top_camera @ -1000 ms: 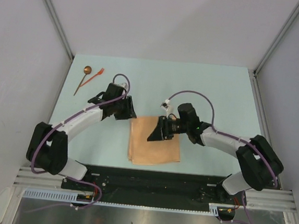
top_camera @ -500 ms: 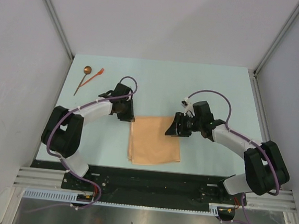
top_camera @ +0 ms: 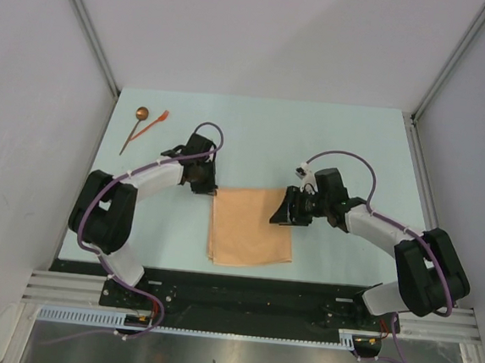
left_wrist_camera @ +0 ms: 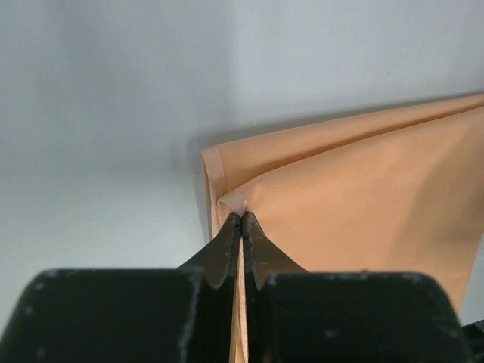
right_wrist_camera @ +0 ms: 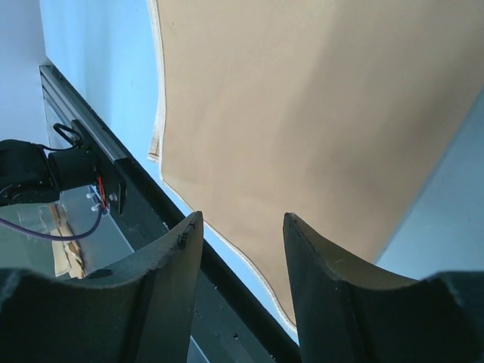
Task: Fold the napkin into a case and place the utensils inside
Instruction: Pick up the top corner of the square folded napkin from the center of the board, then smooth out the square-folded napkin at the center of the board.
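The tan-orange napkin (top_camera: pixel 249 227) lies folded in layers at the table's near middle. My left gripper (top_camera: pixel 209 185) is at its far left corner, shut on the corner of the top layer (left_wrist_camera: pixel 233 203), which stands pinched up between the tips (left_wrist_camera: pixel 242 218). My right gripper (top_camera: pixel 281 212) hovers open over the napkin's right part, with the cloth (right_wrist_camera: pixel 302 113) below its fingers (right_wrist_camera: pixel 181 249) and nothing between them. The utensils lie at the far left: a dark-handled spoon (top_camera: pixel 134 130) with a coppery bowl, and an orange-red fork-like piece (top_camera: pixel 154 124) beside it.
A black rail (top_camera: pixel 241 292) with the arm bases runs along the table's near edge, close under the napkin (right_wrist_camera: pixel 91 162). Grey walls close in the table on the left, right and back.
My left gripper has shut on the napkin's far left corner. The right gripper has moved right from the napkin's middle to its right side, still open.
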